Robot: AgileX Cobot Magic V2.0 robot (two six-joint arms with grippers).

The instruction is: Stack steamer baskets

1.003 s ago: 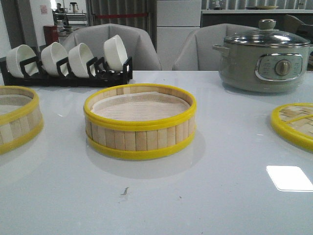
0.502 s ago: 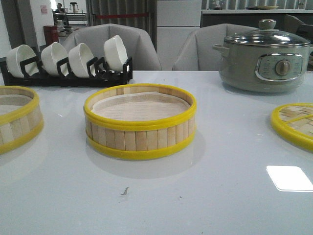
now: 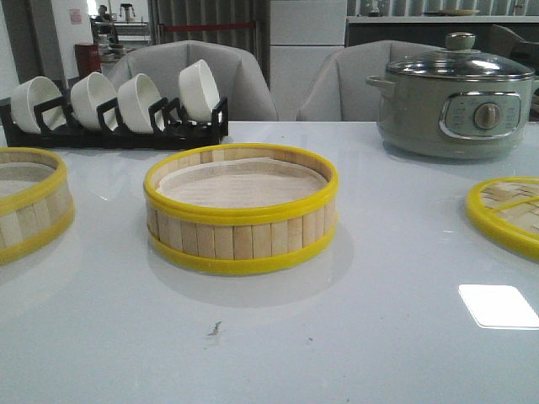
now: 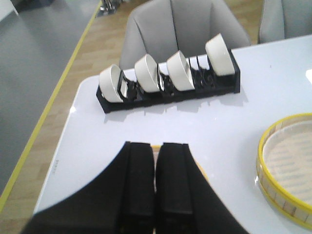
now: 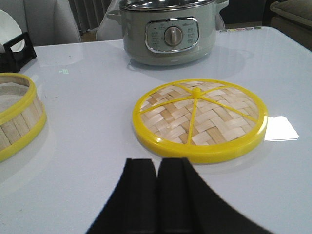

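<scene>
Two steamer baskets sit on my white table (image 3: 404,337); the middle basket (image 3: 241,210) is my landmark; the other basket (image 3: 29,202) sits well left of it, apart; my left hand (image 4: 156,183) and right hand (image 5: 157,187) are pinched closed, holding nothing.

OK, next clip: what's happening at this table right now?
Nothing is being handled yet. Two steamer baskets sit apart on the white table, one in the middle and one at the robot's left edge, unstacked. The left gripper and right gripper are both shut and hold nothing. The woven lid lies flat before the right gripper.
</scene>
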